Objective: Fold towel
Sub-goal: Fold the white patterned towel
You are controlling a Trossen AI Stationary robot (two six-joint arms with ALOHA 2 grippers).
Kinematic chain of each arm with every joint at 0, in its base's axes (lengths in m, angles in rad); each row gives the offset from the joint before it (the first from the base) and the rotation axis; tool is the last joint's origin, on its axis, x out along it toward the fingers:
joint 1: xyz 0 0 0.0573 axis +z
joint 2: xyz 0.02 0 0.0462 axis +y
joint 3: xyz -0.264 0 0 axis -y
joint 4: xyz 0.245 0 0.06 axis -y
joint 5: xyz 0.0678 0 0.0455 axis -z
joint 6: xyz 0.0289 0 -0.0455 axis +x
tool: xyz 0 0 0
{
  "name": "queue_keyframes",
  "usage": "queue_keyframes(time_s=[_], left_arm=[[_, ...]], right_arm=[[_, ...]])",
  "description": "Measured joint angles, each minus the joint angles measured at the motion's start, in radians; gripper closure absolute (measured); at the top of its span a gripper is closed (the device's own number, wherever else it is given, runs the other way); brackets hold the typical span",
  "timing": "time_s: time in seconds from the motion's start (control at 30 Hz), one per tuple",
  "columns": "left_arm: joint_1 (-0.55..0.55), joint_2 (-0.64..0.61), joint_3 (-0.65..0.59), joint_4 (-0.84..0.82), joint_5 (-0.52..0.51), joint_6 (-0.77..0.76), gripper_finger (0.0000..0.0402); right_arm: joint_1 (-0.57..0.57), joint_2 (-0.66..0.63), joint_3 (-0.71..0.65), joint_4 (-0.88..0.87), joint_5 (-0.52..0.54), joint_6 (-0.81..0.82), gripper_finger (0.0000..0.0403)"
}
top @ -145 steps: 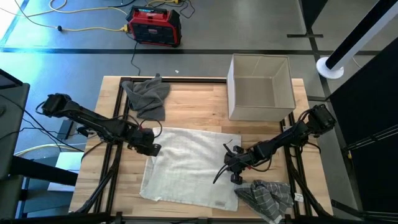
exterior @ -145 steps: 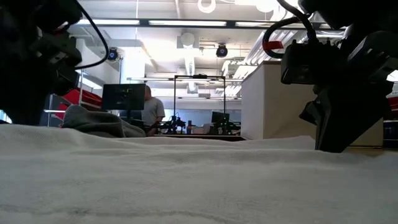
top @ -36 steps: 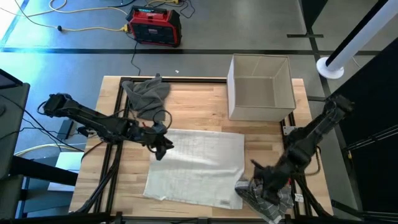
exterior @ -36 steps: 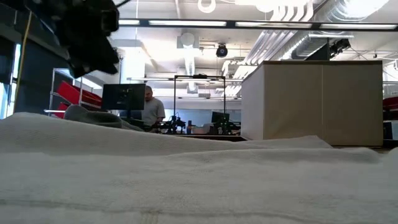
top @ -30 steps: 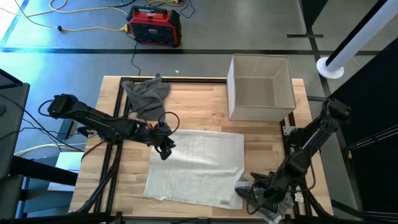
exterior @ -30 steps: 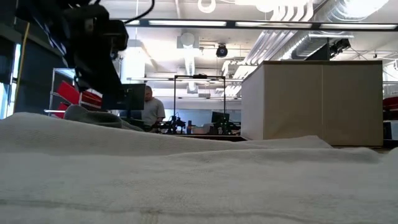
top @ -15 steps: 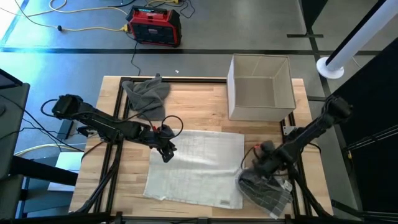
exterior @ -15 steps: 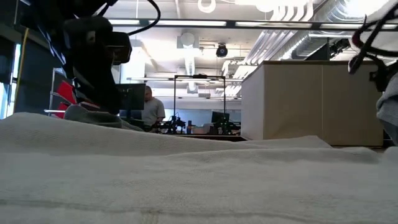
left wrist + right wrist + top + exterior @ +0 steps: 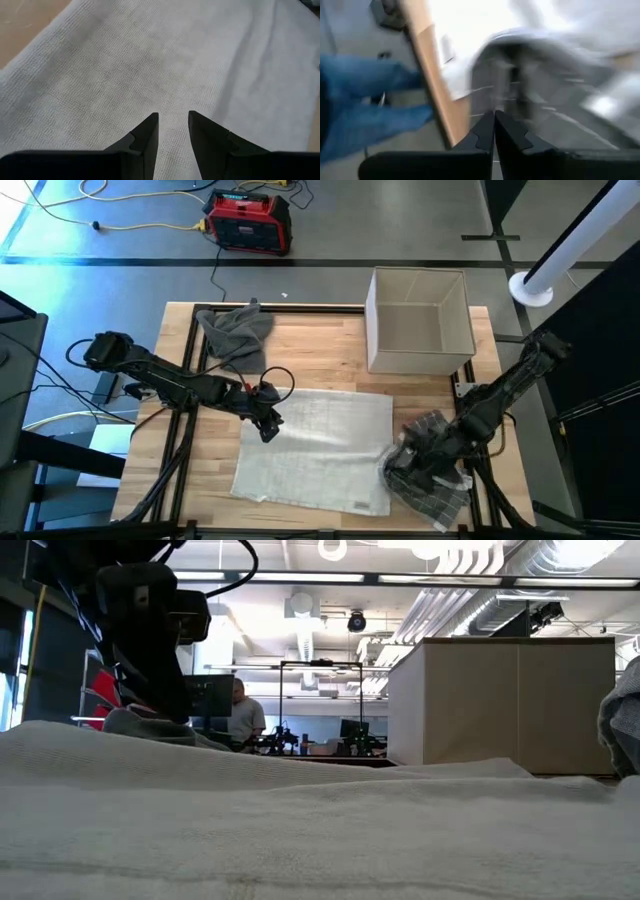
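Right claw [image 9: 408, 465] on checked cloth [image 9: 435, 480], pinching it; left claw [image 9: 173, 118] narrow over towel [image 9: 315, 445].

A white woven towel [image 9: 320, 840] fills the foreground. A dark robot arm [image 9: 145, 630] hangs at upper left. A beige rectangular box [image 9: 500, 705] stands behind. A person [image 9: 243, 718] stands beyond.

Towel [image 9: 315, 445] flat mid-table, crumpled cloth [image 9: 236, 332] at far left corner, open box [image 9: 420, 320] at far right. Checked cloth [image 9: 432, 475] just right of towel's near edge. Left gripper [image 9: 268, 427] over towel's far-left corner; right gripper [image 9: 402, 471] apparently on checked cloth.
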State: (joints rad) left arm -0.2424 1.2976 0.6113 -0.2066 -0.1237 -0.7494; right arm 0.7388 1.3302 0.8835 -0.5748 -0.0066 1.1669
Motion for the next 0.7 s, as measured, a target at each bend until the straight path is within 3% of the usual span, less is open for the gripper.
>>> queue_keyframes(time_s=[0.2,0.33,0.7], left_arm=[[0.000,0.000,0.000,-0.004,-0.022,0.003,0.0303],[0.000,0.000,0.000,-0.005,-0.025,0.020,0.0303],[-0.003,0.000,0.000,-0.007,-0.018,0.003,0.0303]], right_arm=[[-0.026,0.196,-0.002,0.174,-0.146,-0.169,0.0403],[-0.090,0.301,-0.002,0.142,-0.146,-0.200,0.0403],[-0.203,0.326,-0.002,-0.397,0.145,-0.044,0.0403]])
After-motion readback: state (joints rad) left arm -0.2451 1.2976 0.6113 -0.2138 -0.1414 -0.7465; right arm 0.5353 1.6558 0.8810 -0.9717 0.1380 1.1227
